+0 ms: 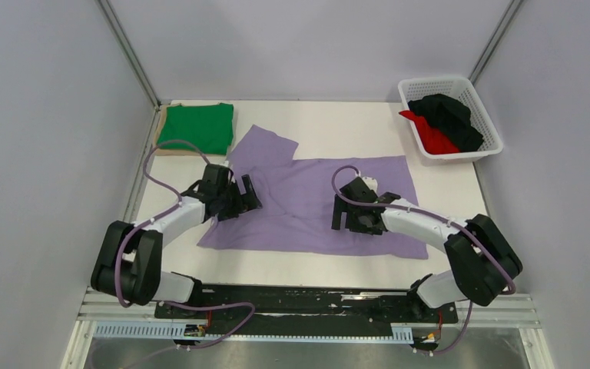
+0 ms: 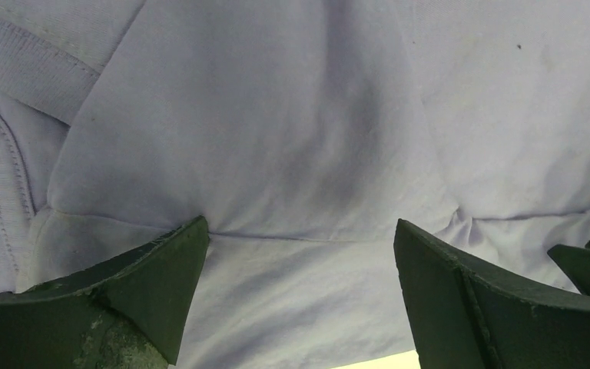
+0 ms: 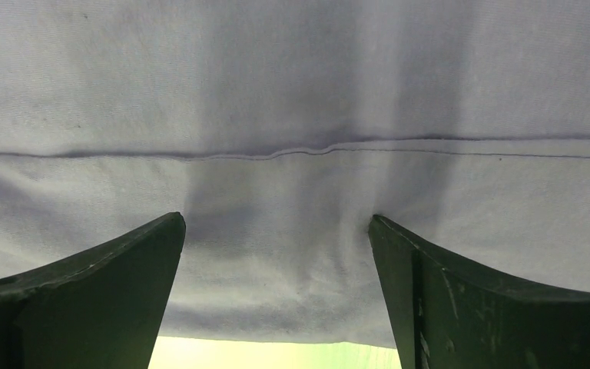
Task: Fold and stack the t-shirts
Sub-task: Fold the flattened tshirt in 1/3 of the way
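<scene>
The large lilac-purple t-shirt [image 1: 307, 196] lies spread flat in the middle of the table. My left gripper [image 1: 246, 194] is open and sits low on its left part, near a sleeve. In the left wrist view [image 2: 299, 227] its fingertips [image 2: 188, 238] press into the lilac cloth [image 2: 292, 138] at a seam. My right gripper [image 1: 343, 219] is open, low on the shirt's near right part. In the right wrist view [image 3: 276, 221] the jaws stand wide over the hem [image 3: 292, 269]. A folded green t-shirt [image 1: 197, 125] lies at the back left. Black [image 1: 452, 115] and red [image 1: 434, 137] shirts lie in the basket.
The white lattice basket [image 1: 485, 115] stands at the back right. The flat tan board [image 1: 161, 146] lies under the green shirt by the left wall. Bare white table [image 1: 307, 265] shows between the lilac shirt and the arm bases. Grey walls close in both sides.
</scene>
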Tool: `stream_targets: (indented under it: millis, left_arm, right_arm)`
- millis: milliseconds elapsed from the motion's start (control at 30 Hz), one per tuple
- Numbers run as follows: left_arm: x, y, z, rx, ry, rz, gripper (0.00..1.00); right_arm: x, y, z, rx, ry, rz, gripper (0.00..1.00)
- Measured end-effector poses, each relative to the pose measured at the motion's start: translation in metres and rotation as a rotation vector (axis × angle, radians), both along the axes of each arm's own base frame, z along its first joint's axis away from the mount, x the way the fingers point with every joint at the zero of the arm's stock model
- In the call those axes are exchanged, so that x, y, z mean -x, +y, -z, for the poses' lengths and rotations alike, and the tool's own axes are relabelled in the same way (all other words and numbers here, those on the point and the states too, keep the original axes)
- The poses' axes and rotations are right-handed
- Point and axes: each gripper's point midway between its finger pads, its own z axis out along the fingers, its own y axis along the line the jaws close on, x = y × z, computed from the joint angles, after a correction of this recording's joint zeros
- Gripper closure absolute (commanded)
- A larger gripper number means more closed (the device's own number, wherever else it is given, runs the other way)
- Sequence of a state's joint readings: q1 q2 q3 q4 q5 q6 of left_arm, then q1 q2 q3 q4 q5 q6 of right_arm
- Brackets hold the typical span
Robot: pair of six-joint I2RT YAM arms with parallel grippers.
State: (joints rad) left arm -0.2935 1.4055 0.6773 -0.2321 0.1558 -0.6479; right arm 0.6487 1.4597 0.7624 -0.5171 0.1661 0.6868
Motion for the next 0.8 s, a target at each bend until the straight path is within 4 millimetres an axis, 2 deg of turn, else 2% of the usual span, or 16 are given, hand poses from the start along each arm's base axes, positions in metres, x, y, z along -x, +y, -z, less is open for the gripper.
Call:
stream_targets:
  millis: [167,300,467,600,800]
  left_arm:
    - [0.020,0.001,-0.002,0.036,-0.017,0.006,0.00]
    - [0.058,0.007,-0.001,0.043,0.038,-0.005,0.00]
    - [0.089,0.012,-0.002,0.064,0.090,-0.024,0.00]
    - [0.096,0.013,-0.002,0.067,0.103,-0.035,0.00]
    - [0.094,0.014,-0.001,0.054,0.107,-0.042,0.00]
  right_arm:
    - [0.006,-0.001,0.000,0.003,-0.039,-0.009,0.00]
    - [0.021,-0.001,-0.002,-0.031,-0.040,-0.003,0.00]
    - [0.041,-0.002,-0.005,-0.089,-0.013,-0.004,0.00]
    - [0.054,0.001,-0.006,-0.133,0.023,-0.006,0.00]
    - [0.068,0.006,-0.009,-0.210,0.056,0.002,0.00]
